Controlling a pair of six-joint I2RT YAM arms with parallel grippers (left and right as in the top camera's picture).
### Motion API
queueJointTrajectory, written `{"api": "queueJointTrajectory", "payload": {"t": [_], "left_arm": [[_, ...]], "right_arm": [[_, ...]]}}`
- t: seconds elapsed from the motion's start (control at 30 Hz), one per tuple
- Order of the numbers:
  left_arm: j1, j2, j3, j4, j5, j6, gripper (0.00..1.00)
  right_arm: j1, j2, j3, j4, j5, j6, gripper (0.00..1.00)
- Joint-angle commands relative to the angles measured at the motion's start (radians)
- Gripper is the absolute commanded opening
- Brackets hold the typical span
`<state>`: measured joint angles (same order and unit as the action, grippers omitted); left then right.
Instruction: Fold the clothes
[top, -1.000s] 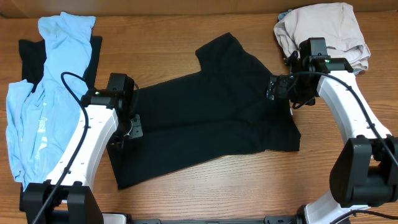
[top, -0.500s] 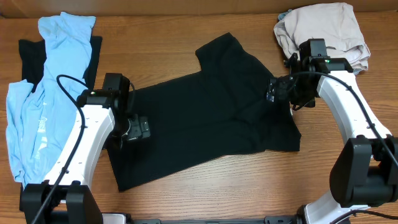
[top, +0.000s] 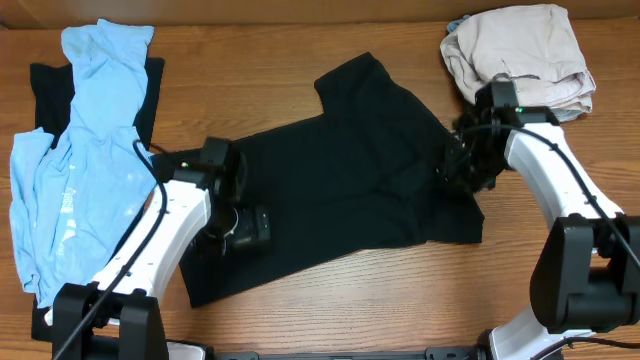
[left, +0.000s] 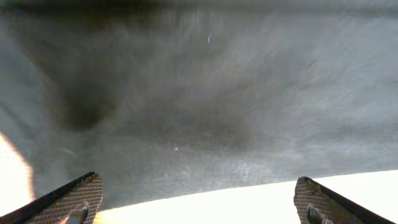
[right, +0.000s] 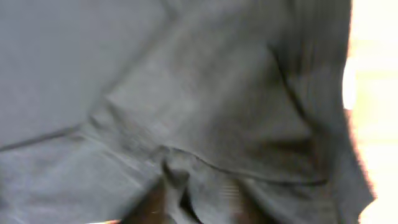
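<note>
A black short-sleeved shirt (top: 350, 170) lies spread across the middle of the wooden table. My left gripper (top: 250, 225) hovers over its lower left part. In the left wrist view its fingers (left: 68, 199) stand wide apart with nothing between them, over dark cloth (left: 199, 93) and a bright strip of table. My right gripper (top: 455, 165) is above the shirt's right side near the sleeve. The right wrist view is blurred, but that gripper is still closing above the black cloth (right: 177, 174), with nothing in it.
Light blue garments (top: 80, 150) lie heaped at the far left over another black garment (top: 45, 90). A beige garment (top: 520, 50) is bunched at the back right corner, close behind the right arm.
The left gripper let go, opened and slid right over the shirt's lower left. The right gripper moved lower over the shirt's right side and began to close.
</note>
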<state>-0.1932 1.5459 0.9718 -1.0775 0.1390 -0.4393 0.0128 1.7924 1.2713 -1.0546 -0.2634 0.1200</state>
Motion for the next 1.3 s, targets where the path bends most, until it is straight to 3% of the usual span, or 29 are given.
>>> {"api": "queueJointTrajectory", "payload": {"t": [0.0,0.2,0.47,0.7,0.87,0.97,1.27], "left_arm": [[-0.024,0.005,-0.091,0.057,0.063,-0.040,1.00],[-0.022,0.005,-0.116,0.146,0.060,-0.039,1.00],[-0.021,0.005,-0.116,0.204,-0.034,-0.034,1.00],[0.012,0.005,-0.084,0.204,-0.126,-0.032,1.00],[0.064,0.005,-0.069,0.220,-0.148,-0.028,1.00],[0.119,0.005,-0.069,0.249,-0.150,-0.027,0.99],[0.262,0.005,-0.069,0.421,-0.150,0.068,1.00]], "right_arm": [[0.000,-0.014,-0.069,0.035,-0.012,0.035,0.13],[-0.002,-0.013,-0.190,0.130,0.004,0.113,0.13],[-0.032,-0.013,-0.336,0.202,0.217,0.409,0.19],[-0.183,-0.014,-0.397,0.164,0.300,0.640,0.20],[-0.317,-0.014,-0.397,0.084,0.282,0.677,0.18],[-0.359,-0.020,-0.397,0.032,0.250,0.676,0.12],[-0.352,-0.066,-0.401,-0.022,0.200,0.658,0.12]]}}
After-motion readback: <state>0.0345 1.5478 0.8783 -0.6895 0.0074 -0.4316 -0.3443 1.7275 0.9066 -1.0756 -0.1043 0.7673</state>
